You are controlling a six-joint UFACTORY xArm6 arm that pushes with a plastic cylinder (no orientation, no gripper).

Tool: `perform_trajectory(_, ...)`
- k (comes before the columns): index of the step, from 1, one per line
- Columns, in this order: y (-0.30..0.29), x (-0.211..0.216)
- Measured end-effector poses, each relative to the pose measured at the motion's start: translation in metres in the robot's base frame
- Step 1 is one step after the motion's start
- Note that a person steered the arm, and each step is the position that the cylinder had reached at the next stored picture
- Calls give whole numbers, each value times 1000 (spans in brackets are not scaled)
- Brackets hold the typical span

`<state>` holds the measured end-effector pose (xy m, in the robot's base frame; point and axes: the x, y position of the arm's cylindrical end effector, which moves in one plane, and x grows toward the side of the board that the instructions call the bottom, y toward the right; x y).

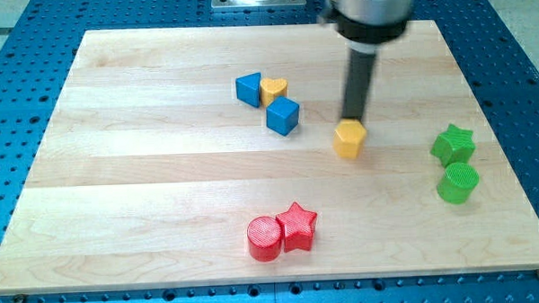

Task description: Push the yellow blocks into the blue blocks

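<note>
We work on a wide wooden bench [162,173], pale and smooth, with open room all around the middle and its edges well away from the blocks that matter. We carry no gripper, so nothing opens or clamps; we only have my tip [353,120], the end of a dark rod, which sits just at the 12 o'clock side of the yellow hexagonal block [348,139], touching it or very nearly so.

The two blue blocks lie toward 9 o'clock from that block: a blue cube [283,116] and, further up at 10 o'clock, a second blue block [248,88]. A yellow heart block [274,88] is wedged between them, touching both, so it looks already home.

We judge the yellow hexagonal block to be light, rigid and slippery on the wood; it cannot be held, only shoved, and an off-centre push may spin it. The best contact is its flat 3 o'clock side, driving toward 9 o'clock across clear bench.

The green star [453,144], green cylinder [457,182], red star [297,226] and red cylinder [264,239] stand well apart from that path.
</note>
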<state>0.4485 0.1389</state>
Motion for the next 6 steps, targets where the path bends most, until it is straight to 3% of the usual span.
perform_trajectory(2, -62, 37)
perform_trajectory(3, -145, 42)
perform_trajectory(4, -151, 93)
perform_trajectory(5, -239, 84)
perform_trajectory(6, -216, 48)
